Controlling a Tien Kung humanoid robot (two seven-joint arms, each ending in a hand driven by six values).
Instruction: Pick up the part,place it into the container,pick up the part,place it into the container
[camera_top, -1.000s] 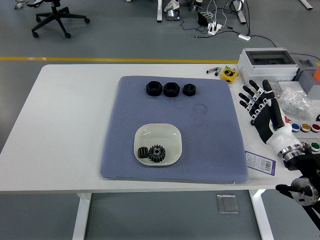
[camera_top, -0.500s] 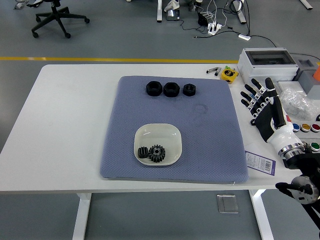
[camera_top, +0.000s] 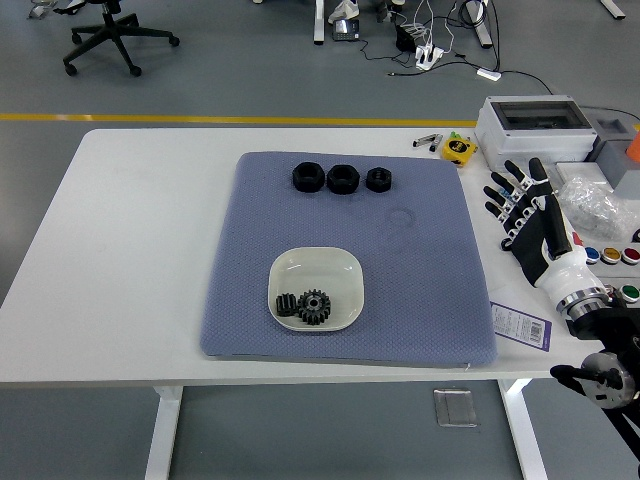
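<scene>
From the head view, the only one I have, my right hand (camera_top: 528, 222) sits over the bare table just off the right edge of the blue mat (camera_top: 430, 300), fingers spread and straight, holding nothing, fingertips pointing up the picture toward the far side. The left arm is nowhere in the picture, so the right is the only hand I can judge for the next reach. The bowl (camera_top: 340, 268) lies on the near half of the mat and already holds two black gears (camera_top: 307, 306), touching, in its near part. Three more black parts (camera_top: 341, 179) stand in a row along the mat's far edge, running left to right, the smallest at the right end and nearest my hand. From the hand, that row lies to the left and a little farther from me; the bowl lies to the left and nearer to me. If another pick is wanted, I judge the move is a sweep left across the mat toward the right-hand part, then back toward me to the bowl. The parts look squat, with no long axis to line up on.
</scene>
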